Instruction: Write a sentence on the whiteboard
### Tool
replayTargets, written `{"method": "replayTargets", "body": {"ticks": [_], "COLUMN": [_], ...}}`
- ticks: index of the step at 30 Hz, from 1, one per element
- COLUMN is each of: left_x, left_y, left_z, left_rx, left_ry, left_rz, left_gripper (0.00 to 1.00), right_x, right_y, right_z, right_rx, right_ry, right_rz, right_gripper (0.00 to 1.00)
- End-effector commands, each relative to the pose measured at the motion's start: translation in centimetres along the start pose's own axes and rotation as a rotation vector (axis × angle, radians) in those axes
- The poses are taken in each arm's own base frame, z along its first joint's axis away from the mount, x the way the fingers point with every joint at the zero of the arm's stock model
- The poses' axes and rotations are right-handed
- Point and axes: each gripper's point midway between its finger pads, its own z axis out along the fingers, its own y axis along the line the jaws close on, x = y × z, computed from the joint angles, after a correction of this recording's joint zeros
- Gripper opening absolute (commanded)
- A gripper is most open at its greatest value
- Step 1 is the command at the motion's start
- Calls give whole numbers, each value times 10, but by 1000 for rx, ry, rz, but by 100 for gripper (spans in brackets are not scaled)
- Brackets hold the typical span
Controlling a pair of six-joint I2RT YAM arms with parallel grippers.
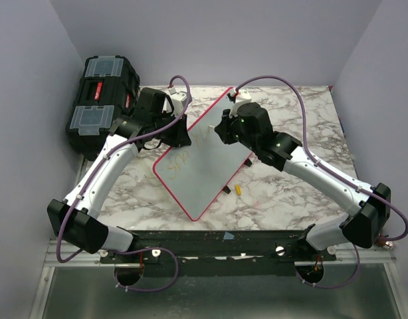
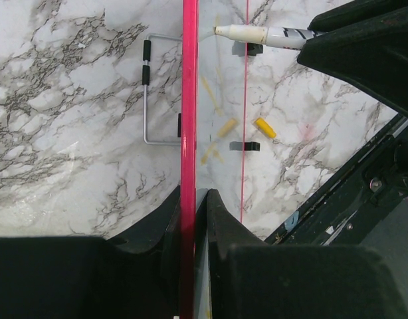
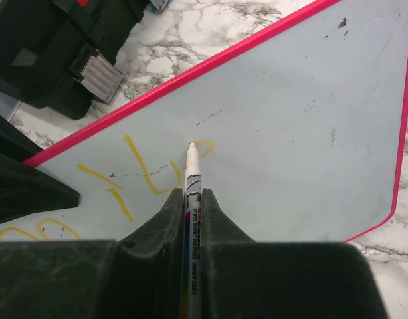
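while our left gripper (image 2: 193, 196) is clamped tight on the whiteboard (image 2: 189, 80) edge and our right gripper (image 3: 191, 196) pinches the marker (image 3: 193, 174), tip just ahead of its jaws at the sentence (image 3: 136, 159), we fear hard pressing could pivot the board and skew strokes.

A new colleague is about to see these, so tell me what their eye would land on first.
The pink-framed whiteboard set askew mid-table, with the left gripper clamped on its edge. Next, the right gripper holding a marker with its tip at the board beside yellow lettering, and the black toolbox at the table's far left corner.
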Motion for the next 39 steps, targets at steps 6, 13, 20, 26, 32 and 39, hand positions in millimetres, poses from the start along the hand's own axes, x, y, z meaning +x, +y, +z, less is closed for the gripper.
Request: {"method": "replayTargets", "body": {"ticks": [6,13,20,26,32,39], "left_x": [-14,-14,-16,-15,-15,-15], "left_y": [14,14,14,14,14,14], "left_z": [-7,-7,-8,-8,-8,-7], "left_rx": [-78,-78,-77,-77,-79,-79], "left_ry": [-58,-60,-63,-59,-56,-56], "left_rz": [90,92,93,91,90,88], "left_gripper": [0,0,0,0,0,0], "right_x": [19,34,49,60,57,29], "right_y": [15,13,8,0,-12,-29], "right_z": [3,2,2,2,5,10], "right_rx": [-97,-98,-81,-43,27,148], "right_ry": [62,107,146,171,156,78], "right_rz": [-6,-1,-3,-4,-6,-39], "right_gripper": [1,1,1,1,1,1]}}
